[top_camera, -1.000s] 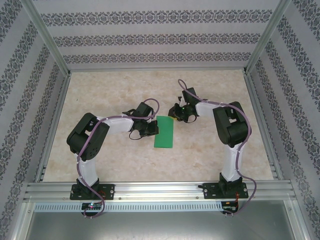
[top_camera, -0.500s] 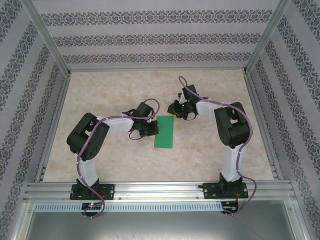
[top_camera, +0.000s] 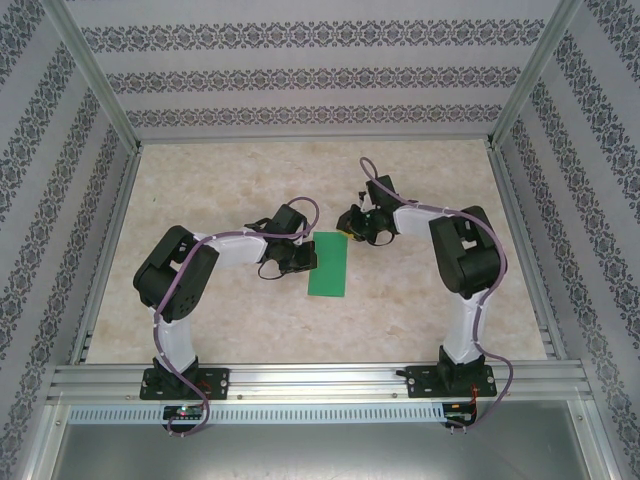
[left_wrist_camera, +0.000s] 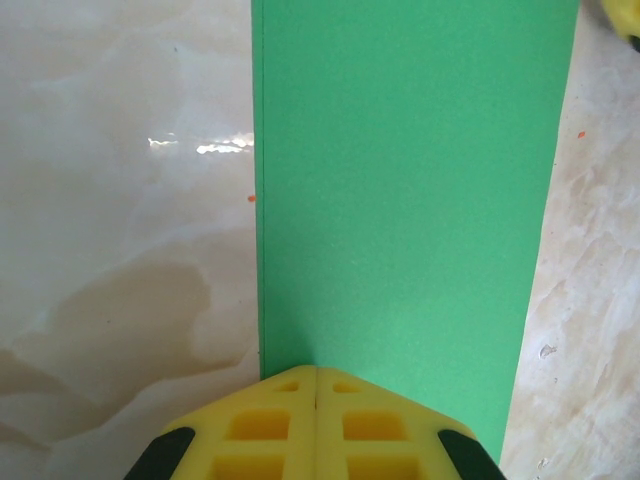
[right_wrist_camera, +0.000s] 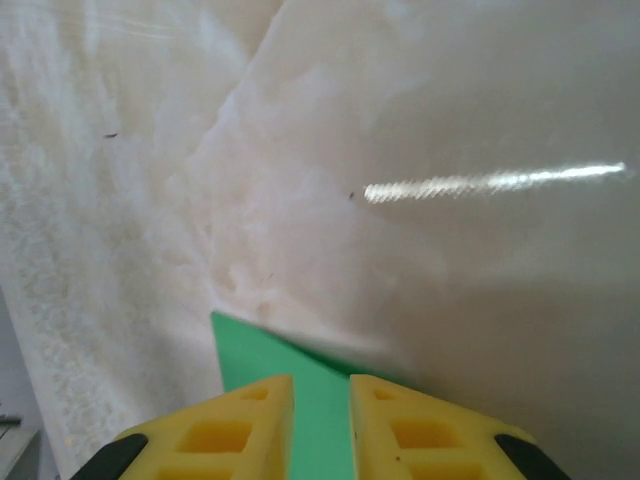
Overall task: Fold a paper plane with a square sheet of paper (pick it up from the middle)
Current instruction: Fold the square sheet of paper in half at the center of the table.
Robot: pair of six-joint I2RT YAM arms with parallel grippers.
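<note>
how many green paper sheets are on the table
1: the green paper lies flat, left pincer on its left edge, right pincer over its far right corner. Nothing suggests a hidden one.

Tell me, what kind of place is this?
Probably a robot test booth: a metal frame and patterned walls box in a marble-look table, with two robot arms bolted at its near edge.

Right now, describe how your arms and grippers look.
The left arm and right arm have white links, black joints and purple cables. The left gripper and right gripper carry yellow wedge fingers with square pockets and black bases.
</note>
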